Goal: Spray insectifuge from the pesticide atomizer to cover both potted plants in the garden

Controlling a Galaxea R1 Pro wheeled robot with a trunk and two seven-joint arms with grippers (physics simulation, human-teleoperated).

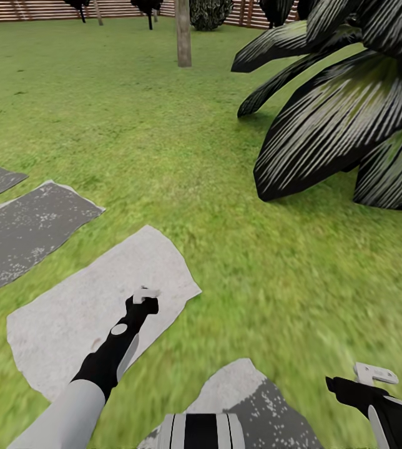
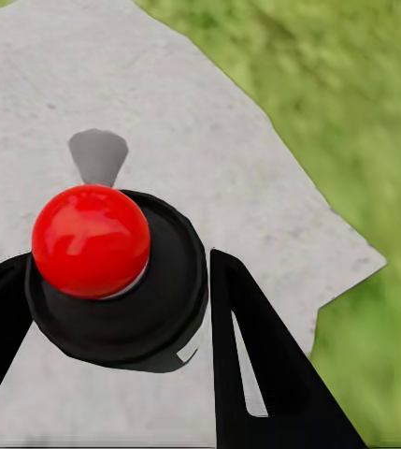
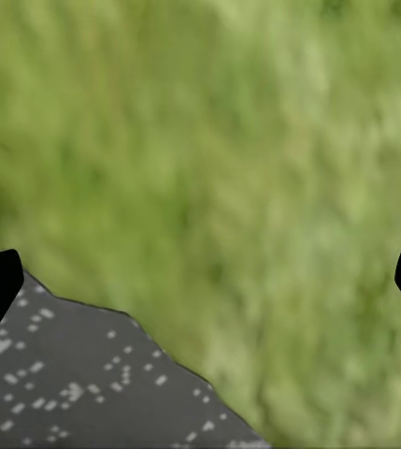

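In the left wrist view a round dark body with a glossy red knob (image 2: 90, 238) sits end-on between the two black fingers; I take it for the pesticide atomizer (image 2: 153, 309). My left gripper (image 2: 116, 264) is shut on it, hanging over a pale stepping stone (image 2: 209, 140) where its shadow falls. In the head view the left gripper (image 1: 143, 299) is low at centre left over that stone (image 1: 88, 299). My right gripper (image 1: 366, 377) stands open at the lower right, and its wrist view shows the right gripper (image 3: 200, 281) with nothing between its fingers. The potted plants are out of view.
A big striped-leaf agave (image 1: 344, 106) fills the upper right. Dark stepping stones (image 1: 20, 231) lie at the left, and another dark stone (image 3: 60, 383) is under the right gripper. A tree trunk (image 1: 183, 34) and the wooden fence (image 1: 39, 9) stand far back across the lawn (image 1: 163, 125).
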